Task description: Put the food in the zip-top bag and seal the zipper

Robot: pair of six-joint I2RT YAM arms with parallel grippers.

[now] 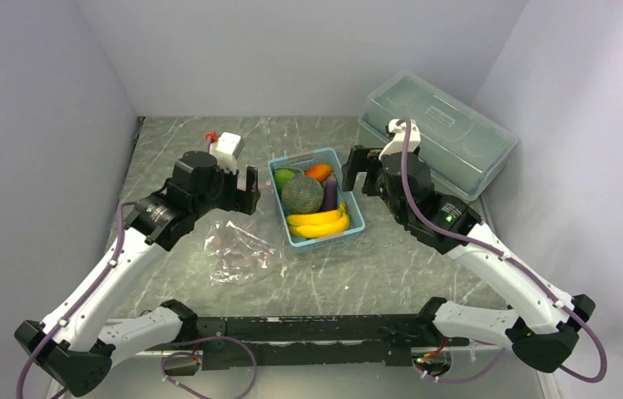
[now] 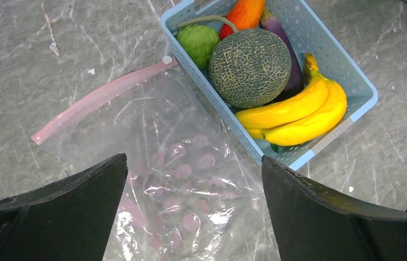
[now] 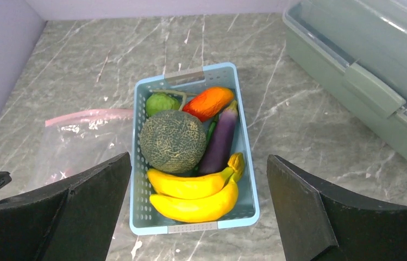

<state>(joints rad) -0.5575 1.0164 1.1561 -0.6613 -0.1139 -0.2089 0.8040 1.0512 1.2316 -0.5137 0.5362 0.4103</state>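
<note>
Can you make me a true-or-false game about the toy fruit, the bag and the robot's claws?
1. The bananas lie in the blue basket. True.
2. The clear bag is full of food. False: the bag lies flat beside the basket with no food in it.
3. The left claw and right claw are both open. True.
4. The melon sits outside the basket. False: the melon is in the basket, next to the bananas.
5. The left claw holds the eggplant. False: it holds nothing; the eggplant lies in the basket.
</note>
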